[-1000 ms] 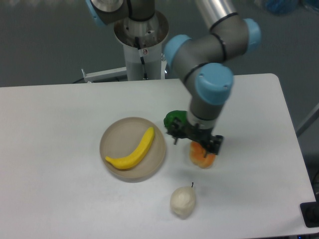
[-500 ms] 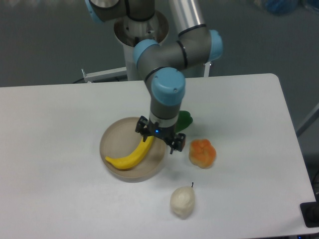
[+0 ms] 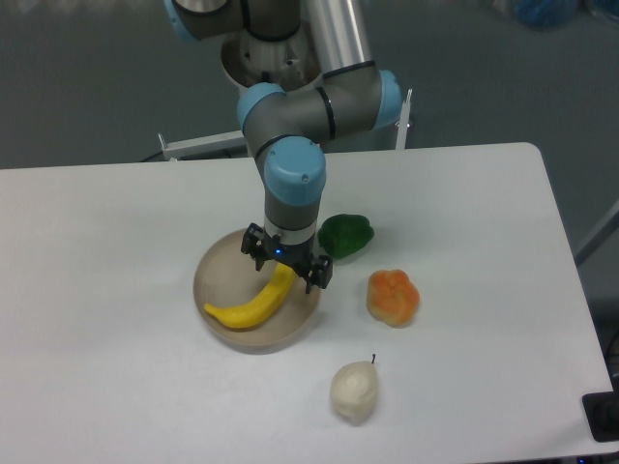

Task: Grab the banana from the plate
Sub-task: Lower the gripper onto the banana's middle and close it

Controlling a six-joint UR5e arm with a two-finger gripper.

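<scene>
The bright yellow banana lies curved across the round beige plate in the middle of the white table. My gripper hangs straight down over the banana's upper right end, with its dark fingers spread to either side of that end. The jaws stand open and hold nothing. The banana's tip under the gripper is partly hidden.
A green pepper-like fruit lies just right of the gripper. An orange lobed fruit sits further right, and a whitish pear lies near the front edge. The robot's base column stands behind the table.
The arm has swung left from above the orange fruit, past the plate's right rim, to over the banana's upper end. The green fruit is now uncovered. No object has moved.
</scene>
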